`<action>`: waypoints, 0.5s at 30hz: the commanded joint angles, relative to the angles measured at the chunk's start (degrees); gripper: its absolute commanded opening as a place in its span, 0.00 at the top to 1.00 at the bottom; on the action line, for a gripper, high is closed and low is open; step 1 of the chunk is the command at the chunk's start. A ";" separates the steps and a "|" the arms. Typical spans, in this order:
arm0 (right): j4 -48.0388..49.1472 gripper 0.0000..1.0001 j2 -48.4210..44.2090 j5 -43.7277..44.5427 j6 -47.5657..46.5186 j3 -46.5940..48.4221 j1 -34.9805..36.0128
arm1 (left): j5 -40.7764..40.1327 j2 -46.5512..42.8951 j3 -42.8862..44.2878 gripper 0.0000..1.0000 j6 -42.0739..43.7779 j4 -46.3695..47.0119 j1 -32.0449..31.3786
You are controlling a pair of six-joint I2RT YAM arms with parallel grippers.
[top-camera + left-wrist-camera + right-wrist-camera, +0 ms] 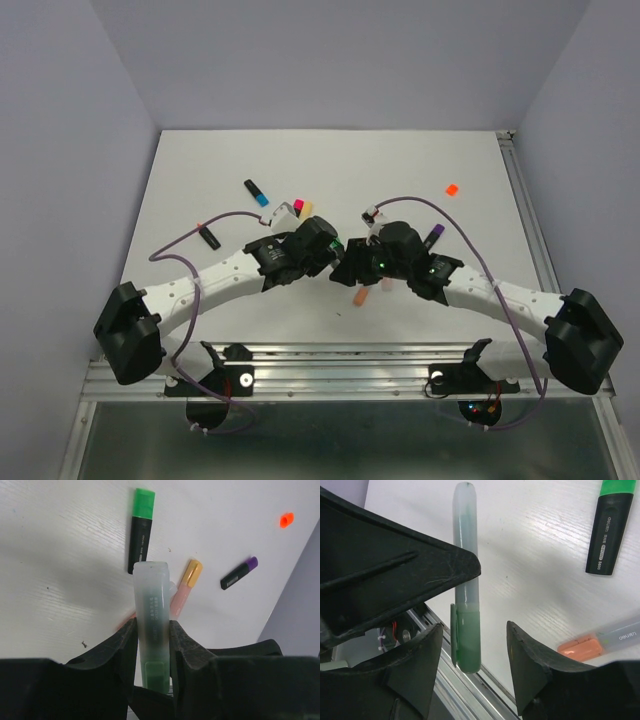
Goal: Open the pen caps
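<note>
The left fingers [125,645] pinched the mint pen [151,595] by its translucent barrel, one finger pressed against each side. In the left wrist view the barrel ran out past the fingertips toward 12 o'clock. Its green cap [156,675] sat at the 6 o'clock end, deep between the fingers. The right fingers [420,665] stood spread on either side of that cap. In the right wrist view the cap hung between them, with a gap showing at 3 and at 9 o'clock and neither finger touching it. The pen was held above the surface [60,555]. On the surface, seen from the barrel's tip, a green-capped pen [141,535] lay at 12 o'clock. An orange-capped pen [186,587] lay just beside at 3 o'clock, and a purple-capped pen [239,574] farther out at 3 o'clock. A loose orange cap [286,519] lay well apart at 2 o'clock.
</note>
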 commanded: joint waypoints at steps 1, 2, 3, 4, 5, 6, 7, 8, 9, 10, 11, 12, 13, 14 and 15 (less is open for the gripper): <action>1.32 0.44 -0.24 -0.19 1.26 2.25 0.61 | -2.71 -2.74 0.92 1.00 -0.66 -0.51 -0.41; 1.59 0.47 -0.24 -0.19 1.27 2.17 0.69 | -2.71 -2.74 0.92 1.00 -0.57 -0.51 -0.41; 1.94 0.53 -0.24 -0.80 1.44 2.08 0.69 | -2.71 -2.65 0.92 1.00 -0.48 -0.51 -0.41; 2.38 0.57 -0.42 -1.07 1.61 1.82 0.69 | -2.62 -2.65 0.92 1.00 -0.48 -0.51 -0.41; 2.73 0.60 -0.42 -1.42 1.79 1.73 0.69 | -2.54 -2.57 0.92 1.00 -0.40 -0.43 -0.41; 3.43 0.67 -0.51 -1.60 2.31 1.64 0.78 | -2.54 -2.48 0.92 1.00 -0.22 -0.25 -0.41; 3.87 0.71 -0.68 -2.12 2.41 1.12 0.69 | -2.54 -2.39 0.92 1.00 -0.05 -0.16 -0.41; 4.75 0.75 -0.68 -2.56 2.49 0.94 0.78 | -2.54 -2.22 0.92 1.00 0.04 0.10 -0.41; 5.28 0.86 -1.03 -2.91 3.02 0.59 0.69 | -2.62 -2.21 0.92 1.00 0.13 0.19 -0.41; 5.81 0.92 -1.47 -3.44 3.28 0.15 0.69 | -3.15 -2.21 0.92 1.00 0.13 0.19 -0.41; 5.90 0.97 -1.74 -4.14 3.72 -0.20 0.78 | -3.76 -2.21 0.92 1.00 0.13 0.28 -0.41; 5.81 0.99 -2.17 -4.32 3.90 -0.47 0.69 | -5.24 -2.30 0.83 1.00 0.31 0.36 -0.41; 5.46 0.99 -2.44 -4.67 3.99 -0.56 0.69 | -6.39 -2.21 0.83 1.00 0.57 0.54 -0.32; 4.94 0.99 -3.31 -5.02 4.08 -0.73 0.78 | -7.53 -2.21 0.91 1.00 0.66 0.63 -0.23; 3.89 0.99 -3.75 -5.29 4.25 -1.43 0.69 | -8.68 -2.30 1.18 1.00 1.79 1.06 -0.06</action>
